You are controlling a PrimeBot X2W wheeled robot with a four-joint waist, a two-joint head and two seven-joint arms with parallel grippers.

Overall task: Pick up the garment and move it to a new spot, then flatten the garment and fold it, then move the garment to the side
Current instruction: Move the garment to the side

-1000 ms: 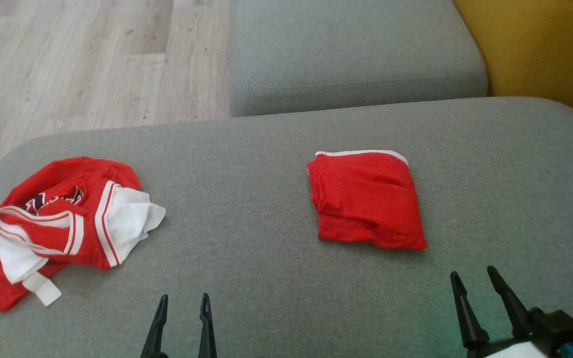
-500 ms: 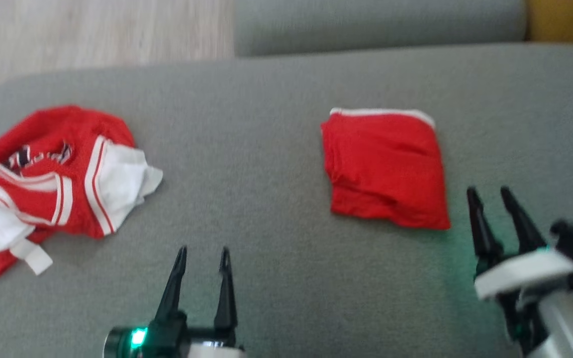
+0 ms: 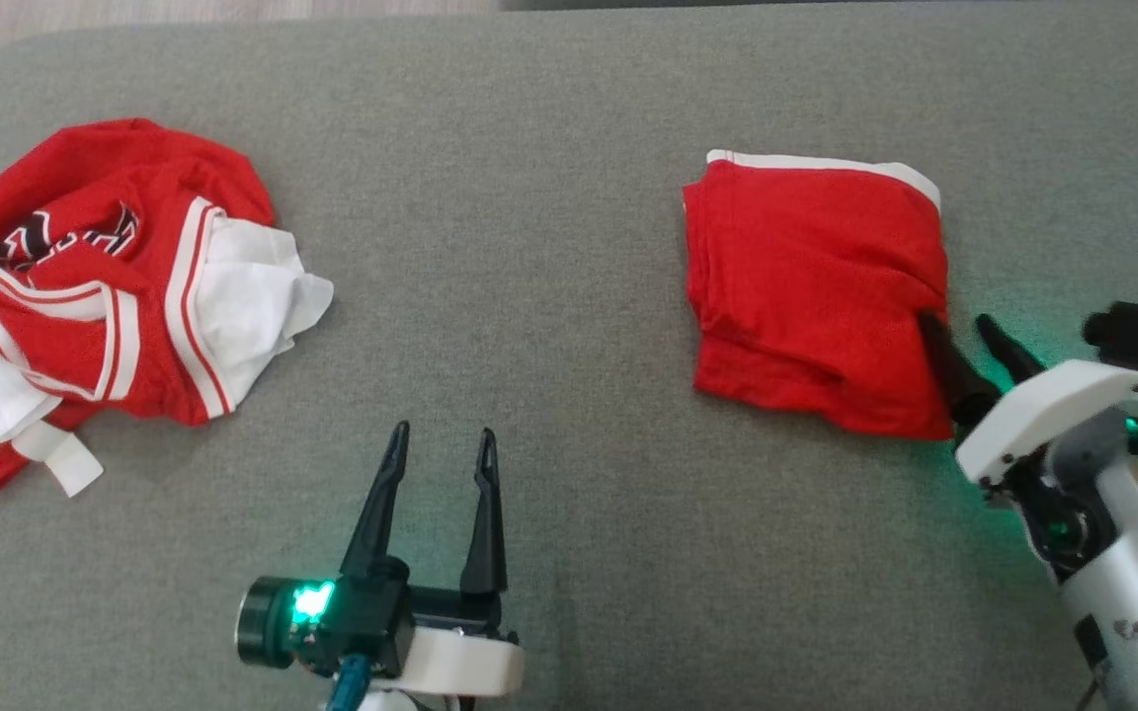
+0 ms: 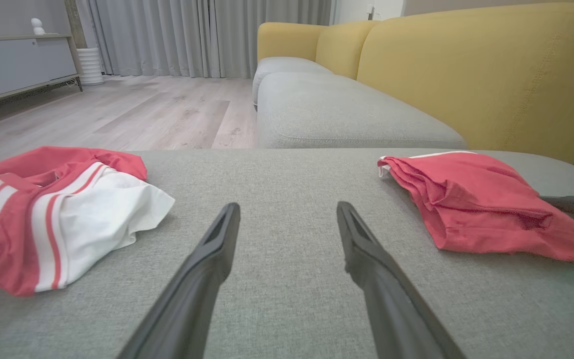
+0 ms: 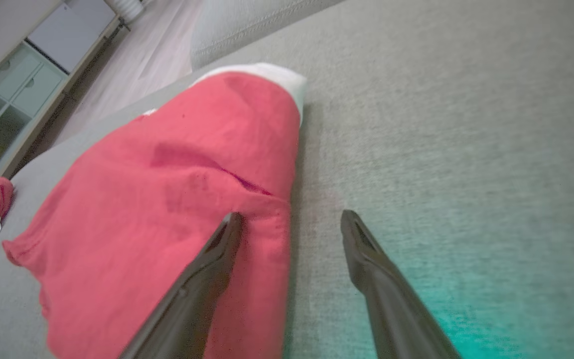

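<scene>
right gripper [image 3: 953, 318] is spread wide and empty, 1 finger over the right edge of the folded red garment [image 3: 811, 286], the other over bare sofa cushion [image 3: 549, 247]; left gripper [image 3: 443, 431] wide too, crumpled jersey [image 3: 85, 286] off to its left

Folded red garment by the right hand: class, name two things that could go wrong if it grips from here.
1. The open right hand straddles the edge of the folded red garment, one finger over cloth, one over the grey cushion; closing may pinch only the top layer, so the fold could open on lifting.
2. A low finger might push the edge and rumple the stack.
</scene>
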